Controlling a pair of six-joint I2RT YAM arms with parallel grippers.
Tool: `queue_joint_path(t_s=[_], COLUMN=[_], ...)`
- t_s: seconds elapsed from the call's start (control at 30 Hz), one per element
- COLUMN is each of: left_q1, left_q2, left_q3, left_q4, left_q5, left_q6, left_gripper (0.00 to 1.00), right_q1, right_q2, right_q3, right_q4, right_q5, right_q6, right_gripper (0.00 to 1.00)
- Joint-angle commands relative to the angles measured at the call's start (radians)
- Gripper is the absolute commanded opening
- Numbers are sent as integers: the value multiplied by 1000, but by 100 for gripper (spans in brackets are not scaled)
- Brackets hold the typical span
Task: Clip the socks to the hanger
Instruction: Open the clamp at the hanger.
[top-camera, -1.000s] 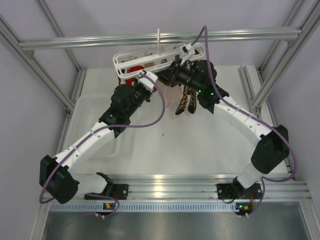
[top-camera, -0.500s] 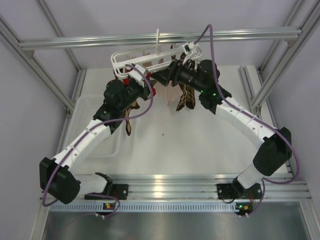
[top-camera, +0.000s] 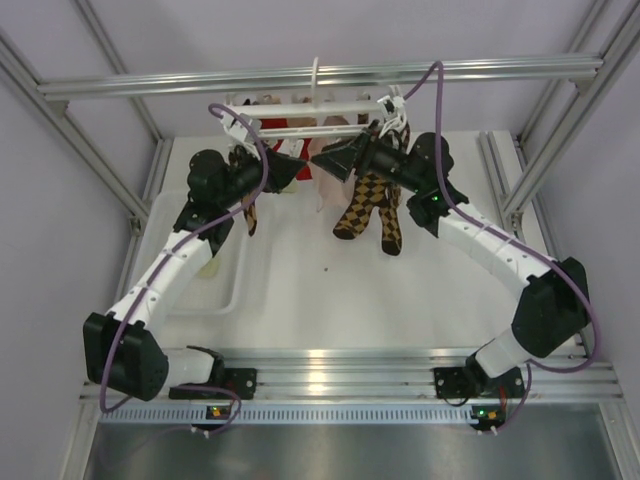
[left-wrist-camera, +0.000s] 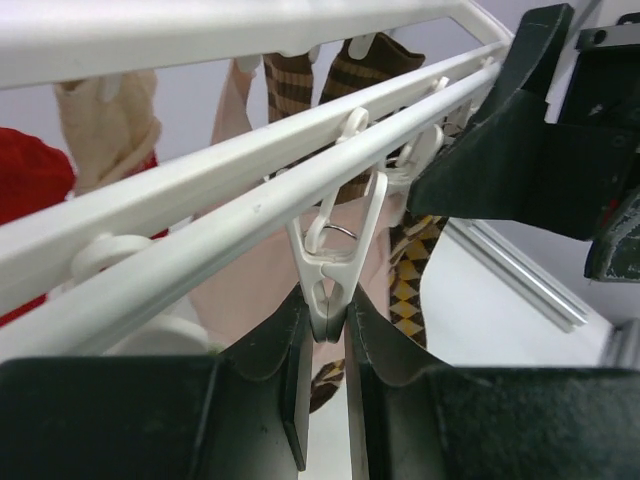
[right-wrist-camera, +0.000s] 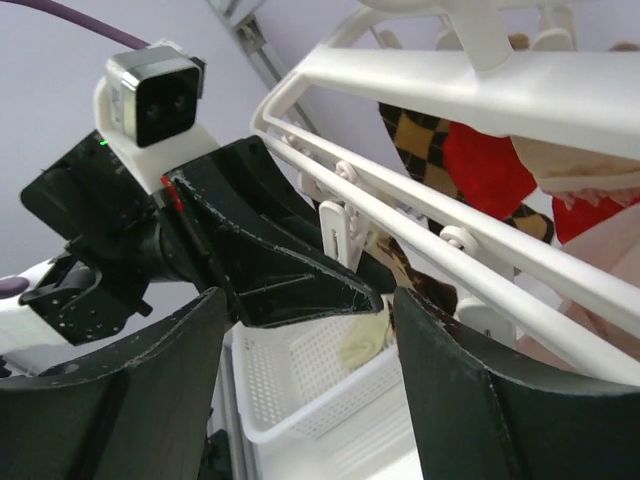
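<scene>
as left end effector (left-wrist-camera: 327, 322) pinches hanger clip (left-wrist-camera: 335, 250), right end effector (right-wrist-camera: 306, 302) gapes

Aluminium frame (top-camera: 150, 83), perhaps lilac walls (top-camera: 50, 230).

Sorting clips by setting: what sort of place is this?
Probably a robotics lab cell, not a home: a metal frame boxes in a white table, and a hanger hangs from its top bar.

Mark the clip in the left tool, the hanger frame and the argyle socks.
White plastic clip (left-wrist-camera: 322, 285), left wrist view, its pinched lower end.
White plastic rectangular hanger frame (left-wrist-camera: 200, 35), left wrist view, its broad outer bar.
Brown-and-tan argyle socks (top-camera: 364, 202), top view, the leg.
</scene>
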Motion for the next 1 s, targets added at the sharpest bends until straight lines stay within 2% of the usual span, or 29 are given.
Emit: queue_joint_path(t_s=[0.0, 0.2, 0.4, 0.6, 0.83, 0.97], left_q1=[14, 22, 28, 31, 31, 31], left_q2=[9, 22, 48, 73, 101, 113], left_q3=[28, 22, 19, 19, 33, 48], left_q4=[135, 177, 243, 309, 294, 260], left_q5=[139, 255, 375, 429, 452, 461], left_q6=[-121, -187, -293, -359, -364, -350], left_gripper=[0, 0, 0, 0, 0, 0], right_q1=[-24, -24, -24, -19, -9, -3], right_q2=[10, 45, 70, 76, 81, 90], right_q3=[-8, 12, 35, 38, 32, 40], right_q4=[203, 272, 283, 269, 304, 292], right_q5=[-84, -121, -153, -144, -135, -118], right_q6=[27, 41, 61, 49, 38, 37], right_gripper=[66, 63, 65, 63, 38, 33])
